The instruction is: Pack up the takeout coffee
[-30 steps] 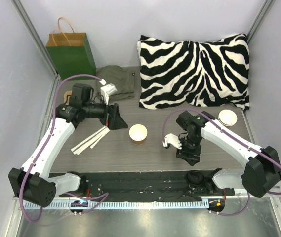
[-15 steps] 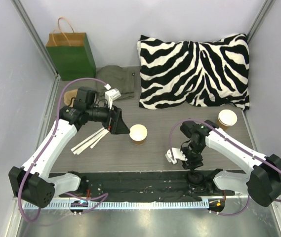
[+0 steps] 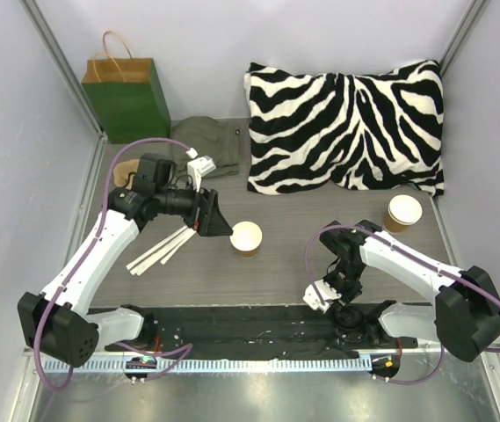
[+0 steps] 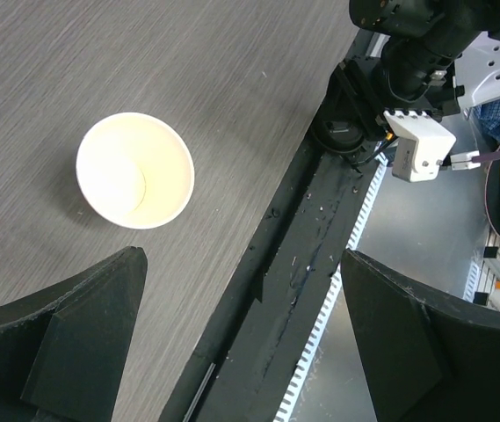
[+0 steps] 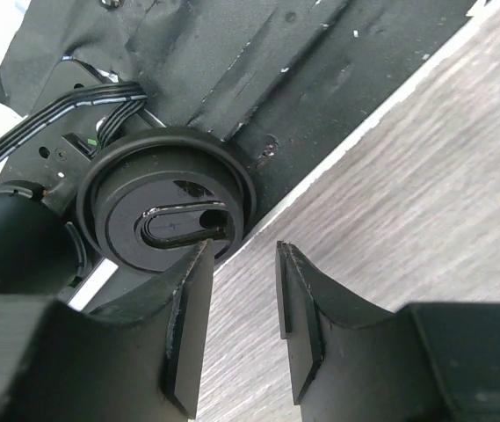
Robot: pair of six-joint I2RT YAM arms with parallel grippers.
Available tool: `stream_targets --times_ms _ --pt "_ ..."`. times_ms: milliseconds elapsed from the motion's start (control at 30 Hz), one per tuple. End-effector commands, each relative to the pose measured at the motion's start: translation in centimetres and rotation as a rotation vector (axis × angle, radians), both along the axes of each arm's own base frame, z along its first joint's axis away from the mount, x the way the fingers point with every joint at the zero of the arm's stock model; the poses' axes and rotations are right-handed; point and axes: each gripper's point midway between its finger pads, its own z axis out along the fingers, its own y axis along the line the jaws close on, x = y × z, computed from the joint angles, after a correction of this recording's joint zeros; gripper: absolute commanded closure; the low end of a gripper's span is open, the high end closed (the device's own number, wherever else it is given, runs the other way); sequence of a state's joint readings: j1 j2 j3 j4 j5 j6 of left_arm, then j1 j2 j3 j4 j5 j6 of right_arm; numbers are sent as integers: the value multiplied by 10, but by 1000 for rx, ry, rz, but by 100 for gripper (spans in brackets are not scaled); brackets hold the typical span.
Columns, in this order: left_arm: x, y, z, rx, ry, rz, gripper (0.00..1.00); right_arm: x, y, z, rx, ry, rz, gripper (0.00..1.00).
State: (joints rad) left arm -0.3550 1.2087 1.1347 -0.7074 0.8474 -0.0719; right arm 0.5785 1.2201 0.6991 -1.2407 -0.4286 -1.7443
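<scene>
Centre: left gripper [image 4: 241,264], jaws spread wide, near lidless tan paper cup [image 4: 135,171]. Near edge: right gripper [image 5: 242,251], jaws narrowly apart, beside round black plastic lid [image 5: 166,215].

tabletop [image 3: 267,272]: grey wood-grain laminate, matt, fine streaked texture. black lid [image 5: 166,211]: moulded plastic, semi-gloss, highlights on the raised tab. strip [image 5: 232,53] under it: black cloth-like sheet, matt, creased, with white flecks. open cup [image 4: 135,170]: paper, smooth matt white inside, tan kraft outside in the top view. right gripper [image 5: 242,251] fingers [image 5: 188,334]: matt black plastic, faintly grainy. bag [image 3: 128,97]: matt green paper. pillow [image 3: 346,123]: soft zebra-print cloth.
</scene>
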Motion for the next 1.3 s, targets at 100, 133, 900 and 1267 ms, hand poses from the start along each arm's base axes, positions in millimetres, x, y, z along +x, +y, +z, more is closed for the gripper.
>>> stream_targets --times_ms 100,133,900,1267 --pt "10 -4 15 -24 -55 -2 3 1 2 -14 28 -25 57 59" --pt "10 -4 13 -24 -51 -3 3 0 2 -15 24 -23 60 58" --pt "15 -2 6 0 -30 20 4 -8 5 -24 -1 -30 37 99" --pt "36 10 14 -11 -2 154 4 43 57 58 90 -91 -504 99"
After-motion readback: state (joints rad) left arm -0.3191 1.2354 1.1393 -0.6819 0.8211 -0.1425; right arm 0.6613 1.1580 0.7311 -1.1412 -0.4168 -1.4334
